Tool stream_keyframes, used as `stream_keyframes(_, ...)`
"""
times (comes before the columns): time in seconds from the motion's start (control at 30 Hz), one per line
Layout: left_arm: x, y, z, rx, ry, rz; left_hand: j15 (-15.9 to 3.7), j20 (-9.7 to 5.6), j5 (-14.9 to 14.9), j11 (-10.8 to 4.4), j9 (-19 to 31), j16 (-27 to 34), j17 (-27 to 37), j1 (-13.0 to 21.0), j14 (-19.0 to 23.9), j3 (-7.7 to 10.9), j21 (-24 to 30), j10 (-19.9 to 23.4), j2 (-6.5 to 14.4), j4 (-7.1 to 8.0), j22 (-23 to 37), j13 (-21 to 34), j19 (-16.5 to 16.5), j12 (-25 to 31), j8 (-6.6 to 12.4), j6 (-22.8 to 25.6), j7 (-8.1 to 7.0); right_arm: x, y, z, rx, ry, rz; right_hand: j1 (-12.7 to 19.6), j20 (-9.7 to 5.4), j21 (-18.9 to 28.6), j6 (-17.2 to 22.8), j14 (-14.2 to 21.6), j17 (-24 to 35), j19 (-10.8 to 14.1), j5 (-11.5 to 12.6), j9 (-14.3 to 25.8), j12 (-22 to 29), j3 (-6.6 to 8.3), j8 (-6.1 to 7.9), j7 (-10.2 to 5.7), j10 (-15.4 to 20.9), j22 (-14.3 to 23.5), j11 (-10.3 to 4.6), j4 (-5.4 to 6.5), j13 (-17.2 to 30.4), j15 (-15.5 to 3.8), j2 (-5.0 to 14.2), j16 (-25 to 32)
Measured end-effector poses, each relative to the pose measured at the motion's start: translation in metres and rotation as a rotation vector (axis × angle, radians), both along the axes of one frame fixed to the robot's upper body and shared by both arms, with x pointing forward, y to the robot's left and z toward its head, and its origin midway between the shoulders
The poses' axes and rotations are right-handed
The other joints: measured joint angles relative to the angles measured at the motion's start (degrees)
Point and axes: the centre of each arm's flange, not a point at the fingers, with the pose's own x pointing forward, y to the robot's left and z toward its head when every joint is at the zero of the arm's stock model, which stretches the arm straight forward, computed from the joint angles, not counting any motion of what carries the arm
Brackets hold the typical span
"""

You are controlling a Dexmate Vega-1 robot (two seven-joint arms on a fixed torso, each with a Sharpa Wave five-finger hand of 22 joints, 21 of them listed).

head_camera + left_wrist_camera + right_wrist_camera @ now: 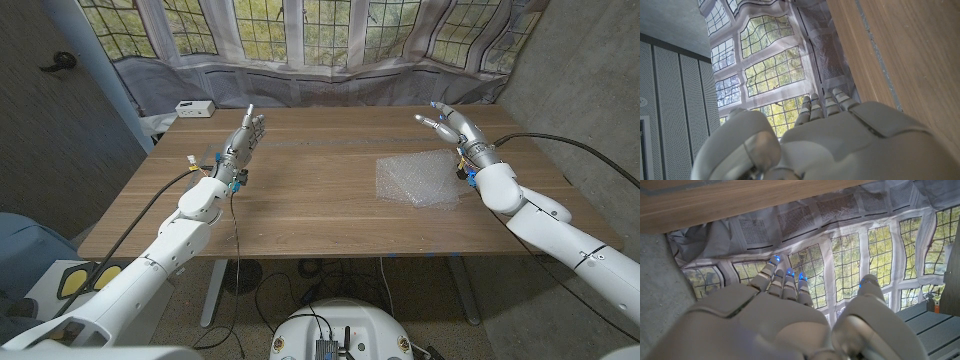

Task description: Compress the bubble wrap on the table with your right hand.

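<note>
While the wrap (418, 180) lies flat on the table (300, 200), the right hand (458, 130) hangs above the table just past the sheet's far right corner, its fingers (432, 122) stretched out, a little apart and holding nothing, with the thumb set off from the rest; none of them touches the wrap, which lies below and short of the fingertips, toward the wrist and slightly to the robot's left of it. In the right wrist view the same hand (790, 320) shows straight fingers (785, 280) with blue-lit tips against the window backdrop (865, 245). The left hand (243, 140) is well apart on the other side of the table, fingers extended close together and empty, pointing toward the far edge. A small white box (194, 108) sits beyond those fingertips, near the table's far left corner.
</note>
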Motion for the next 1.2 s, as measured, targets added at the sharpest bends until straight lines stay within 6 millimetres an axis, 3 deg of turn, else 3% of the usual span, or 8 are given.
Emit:
stream_keyframes(0.4, -0.002, -0.002, -0.001, -0.003, -0.001, 0.004, 0.00, 0.00, 0.0, 0.00, 0.0, 0.0, 0.0, 0.0, 0.0, 0.15, 0.0, 0.0, 0.0, 0.15, 0.0, 0.0, 0.0, 0.0, 0.00, 0.2, -0.20, 0.000, 0.006, 0.001, -0.093, -0.006, -0.074, 0.3, 0.20, -0.2, -0.2, -0.6, 0.0, -1.4, -0.2, 0.0, -0.3, 0.17, 0.00, -0.86, -0.4, 0.0, -0.40, -0.17, 0.0, 0.00, -0.30, 0.0)
stream_keyframes(0.53, -0.003, -0.003, -0.001, -0.002, -0.002, 0.002, 0.00, 0.29, 0.0, 0.00, 0.0, 0.0, 0.0, 0.0, 0.0, 0.15, 0.0, 0.0, 0.0, 0.15, 0.0, 0.0, -0.3, 0.0, 0.00, 0.2, -0.23, 0.001, 0.009, 0.001, -0.139, 0.005, -0.107, 0.9, 1.43, -0.4, -0.7, -1.2, 0.0, -2.7, -0.2, 0.0, -0.5, 0.23, -0.23, -1.34, -1.2, 0.0, -1.21, -0.23, 0.0, 0.20, -0.28, -0.4)
stream_keyframes(0.77, -0.006, -0.005, 0.000, 0.001, -0.013, 0.000, 0.23, 0.29, -0.4, 0.00, 0.0, 0.0, 0.0, 0.0, 0.2, 0.15, -0.3, 0.0, 0.0, 0.15, 0.0, 0.0, -0.3, 0.0, 0.00, 0.4, -0.41, 0.002, 0.013, 0.001, -0.203, 0.025, -0.143, 0.9, 2.27, -0.6, -0.9, -1.9, 0.1, -3.9, -0.4, 0.3, -0.8, 0.23, -0.23, -2.18, -1.7, 0.0, -1.30, -0.23, 0.0, 0.44, -0.30, -0.5)
stream_keyframes(1.0, -0.008, -0.007, 0.000, 0.001, -0.020, 0.000, 0.22, 0.29, -0.4, 0.00, 0.0, 0.0, 0.0, 0.0, 0.2, 0.15, -0.3, 0.0, 0.0, 0.15, 0.0, 0.0, -0.3, 0.0, 0.01, 0.4, -0.41, 0.004, 0.016, 0.001, -0.247, 0.045, -0.165, 1.2, 6.40, -0.9, -1.8, -2.9, 0.2, -5.8, -0.4, 0.3, -0.8, 0.23, -0.44, -3.09, -2.8, 0.3, -1.70, -0.23, 0.3, 1.43, -0.60, -0.5)
stream_keyframes(1.2, -0.010, -0.008, 0.000, -0.001, -0.023, 0.001, 0.22, 0.56, -0.4, 0.00, 0.0, 0.0, 0.1, 0.0, 0.2, 0.15, -0.3, 0.0, 0.0, 0.15, 0.0, 0.0, -0.6, 0.0, 0.01, 0.7, -0.09, 0.005, 0.018, 0.001, -0.278, 0.061, -0.192, 1.4, 8.94, -0.9, -2.5, -3.9, 0.2, -6.6, -0.4, 0.3, -0.9, 0.23, -0.45, -3.72, -3.7, 0.3, -2.01, -0.23, 0.3, 1.84, -0.83, -0.8)
